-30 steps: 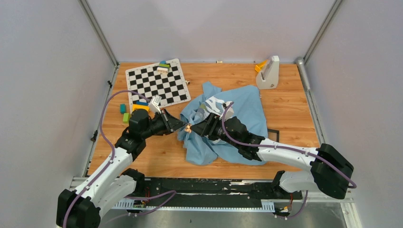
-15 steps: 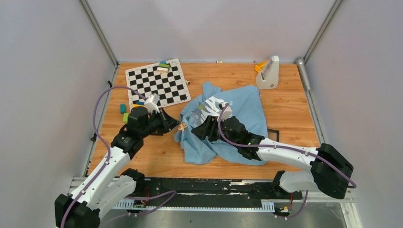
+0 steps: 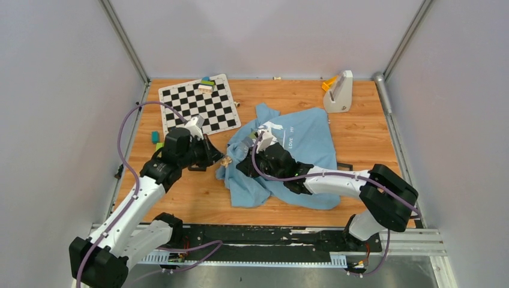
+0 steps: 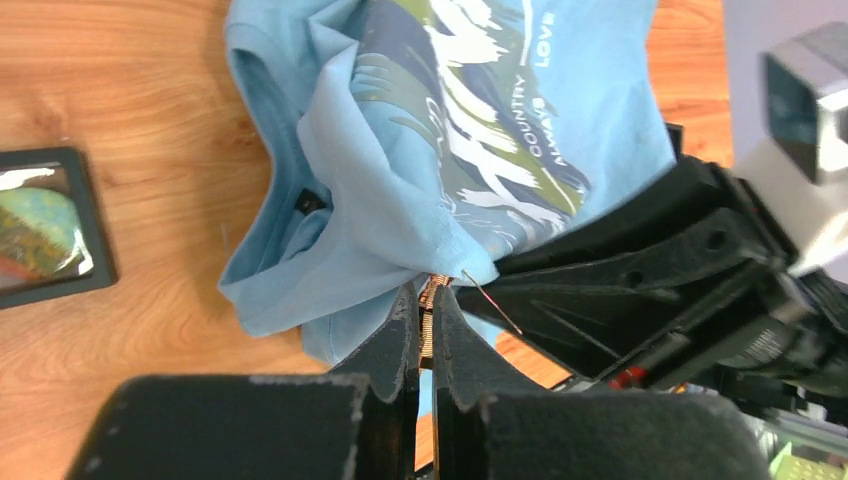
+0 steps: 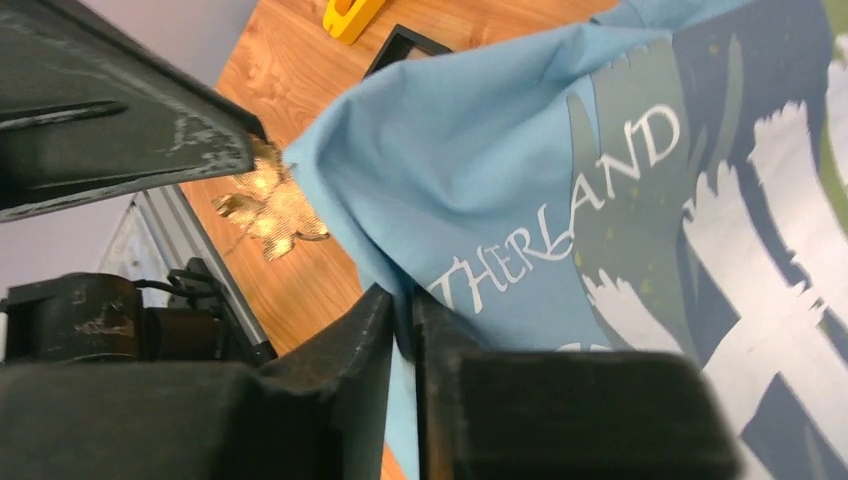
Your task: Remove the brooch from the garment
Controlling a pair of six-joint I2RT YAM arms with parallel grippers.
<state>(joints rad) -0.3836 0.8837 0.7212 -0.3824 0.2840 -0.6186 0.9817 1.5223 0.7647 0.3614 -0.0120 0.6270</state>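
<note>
The garment (image 3: 303, 141) is a light blue T-shirt with white lettering, crumpled on the wooden table. The brooch (image 3: 226, 161) is a tiny golden, leaf-shaped piece at the tip of a pulled-out cloth fold. My left gripper (image 3: 219, 159) is shut on the brooch (image 4: 427, 318); its thin pin juts out beside the cloth (image 4: 400, 150). In the right wrist view, the brooch (image 5: 268, 212) touches the fold's tip, under a left finger (image 5: 120, 140). Just right of it, my right gripper (image 3: 243, 165) is shut on the garment, with blue cloth (image 5: 480, 180) pinched between its jaws (image 5: 402, 300).
A checkerboard (image 3: 198, 106) with toy blocks (image 3: 207, 84) on it lies at the back left. More blocks (image 3: 155, 137) sit near the left arm. A white stand (image 3: 338, 91) is at the back right. A black-framed tile (image 4: 45, 225) lies on the wood.
My right gripper has shut on the cloth beside the brooch. My left gripper, still holding the brooch, has drawn back to the left, and the cloth fold has followed it.
</note>
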